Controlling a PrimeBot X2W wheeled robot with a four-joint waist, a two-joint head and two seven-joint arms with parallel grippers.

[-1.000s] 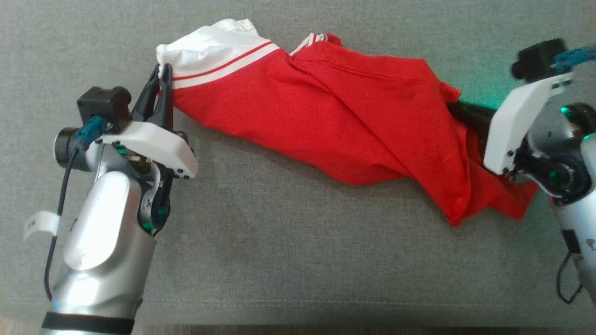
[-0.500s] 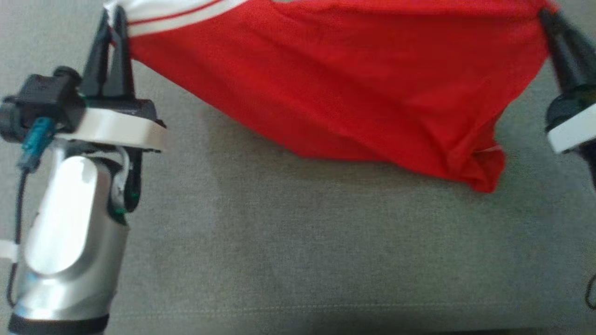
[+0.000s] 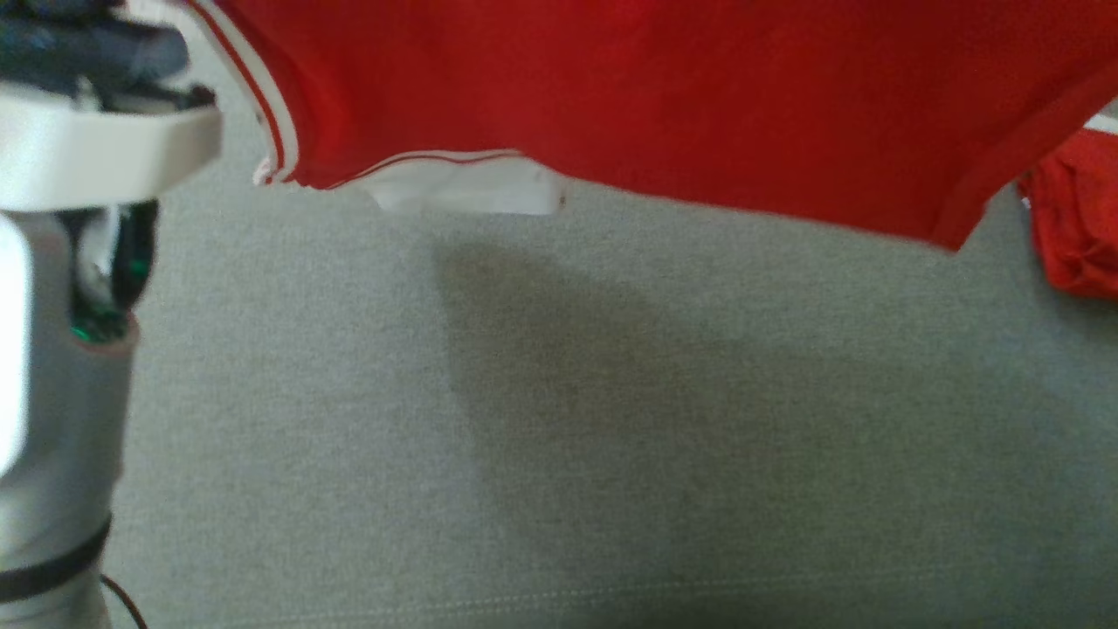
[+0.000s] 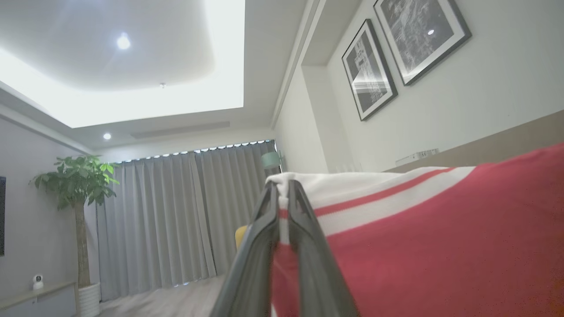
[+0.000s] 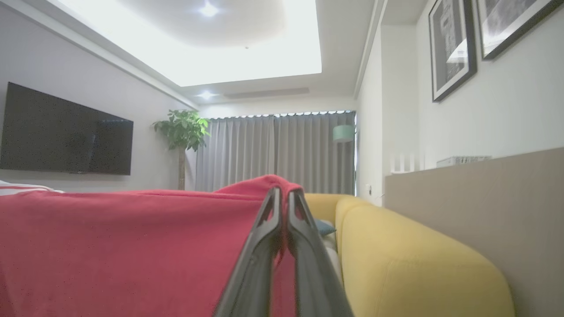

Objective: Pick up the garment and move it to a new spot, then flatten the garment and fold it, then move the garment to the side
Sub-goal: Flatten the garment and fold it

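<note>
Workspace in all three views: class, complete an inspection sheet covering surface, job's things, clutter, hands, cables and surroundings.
Surface: grey woven fabric surface, shadow across its middle.
Job's things: red cloth garment with white striped trim, hanging spread above the surface.
Clutter: another red cloth with white trim at the right edge of the surface.
Hands: left hand shut on the white striped edge; right hand shut on a red edge.
Cables: thin dark cable beside the left forearm.
Surroundings: grey curtains, potted green plant, framed black-and-white pictures, yellow sofa, black wall television.

A red knit garment [image 3: 611, 87], banded in white with a thin red stripe at its edge, above a plain grey woven fabric surface [image 3: 611, 437]; a mustard-yellow upholstered sofa [image 5: 418, 264] beside the garment.
</note>
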